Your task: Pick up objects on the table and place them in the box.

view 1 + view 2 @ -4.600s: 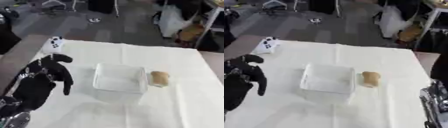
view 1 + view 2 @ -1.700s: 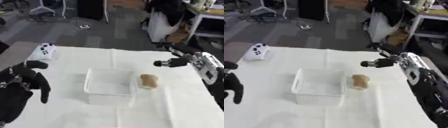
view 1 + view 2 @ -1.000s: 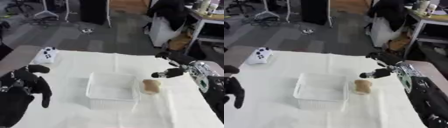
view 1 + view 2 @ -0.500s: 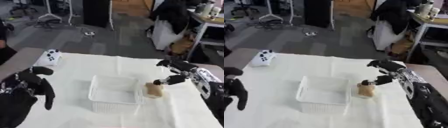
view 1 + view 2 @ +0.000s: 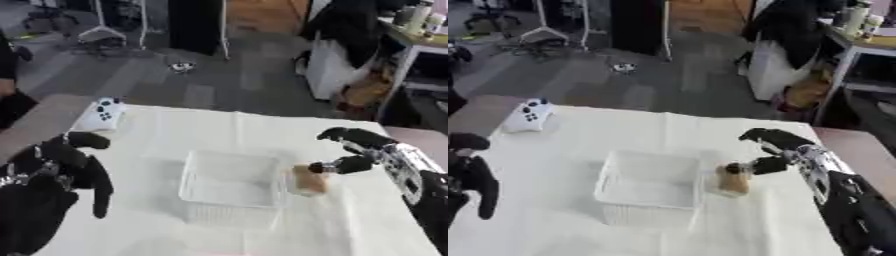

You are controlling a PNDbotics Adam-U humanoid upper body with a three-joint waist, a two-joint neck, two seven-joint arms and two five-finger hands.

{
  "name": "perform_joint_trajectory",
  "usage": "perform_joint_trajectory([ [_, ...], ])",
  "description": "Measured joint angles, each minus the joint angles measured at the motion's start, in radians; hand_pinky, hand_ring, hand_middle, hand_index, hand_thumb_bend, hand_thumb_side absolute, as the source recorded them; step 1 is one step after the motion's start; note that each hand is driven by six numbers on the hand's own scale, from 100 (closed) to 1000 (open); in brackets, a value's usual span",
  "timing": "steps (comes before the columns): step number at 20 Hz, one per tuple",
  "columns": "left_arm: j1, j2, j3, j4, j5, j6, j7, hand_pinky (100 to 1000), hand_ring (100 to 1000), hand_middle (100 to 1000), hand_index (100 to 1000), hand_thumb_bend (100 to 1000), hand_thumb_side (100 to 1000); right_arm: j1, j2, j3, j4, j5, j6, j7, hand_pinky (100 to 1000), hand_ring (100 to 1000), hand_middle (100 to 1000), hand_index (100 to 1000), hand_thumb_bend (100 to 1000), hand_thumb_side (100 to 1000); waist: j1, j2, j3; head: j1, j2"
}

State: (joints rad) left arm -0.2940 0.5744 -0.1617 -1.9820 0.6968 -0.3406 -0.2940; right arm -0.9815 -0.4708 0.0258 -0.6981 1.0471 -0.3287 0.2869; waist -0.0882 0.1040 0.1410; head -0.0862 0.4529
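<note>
Right arm enters from lower right corner, black with silver forearm section, reaching up and left across the view. Right hand at mid-right, fingers spread and gently curved, thumb tip pointing left, hand not closed round anything. Left arm enters from lower left corner, mostly black. Left hand at left edge, held raised, back of hand toward camera, thumb out at the top, fingers hanging down relaxed, holding nothing. In the right eye view only the left hand's fingers and thumb show at the left edge
</note>
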Motion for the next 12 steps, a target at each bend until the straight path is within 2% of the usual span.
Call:
perform_joint_trajectory([
  [12, 0.0, 0.0, 0.0, 0.0, 0.0, 0.0, 0.0, 313, 553, 765, 733, 590, 835, 0.013, 0.009, -0.004, 0.02, 0.03, 0.011, 0.013, 992, 899, 934, 944, 836, 987, 0.0, 0.004, -0.001, 0.008, 0.008],
])
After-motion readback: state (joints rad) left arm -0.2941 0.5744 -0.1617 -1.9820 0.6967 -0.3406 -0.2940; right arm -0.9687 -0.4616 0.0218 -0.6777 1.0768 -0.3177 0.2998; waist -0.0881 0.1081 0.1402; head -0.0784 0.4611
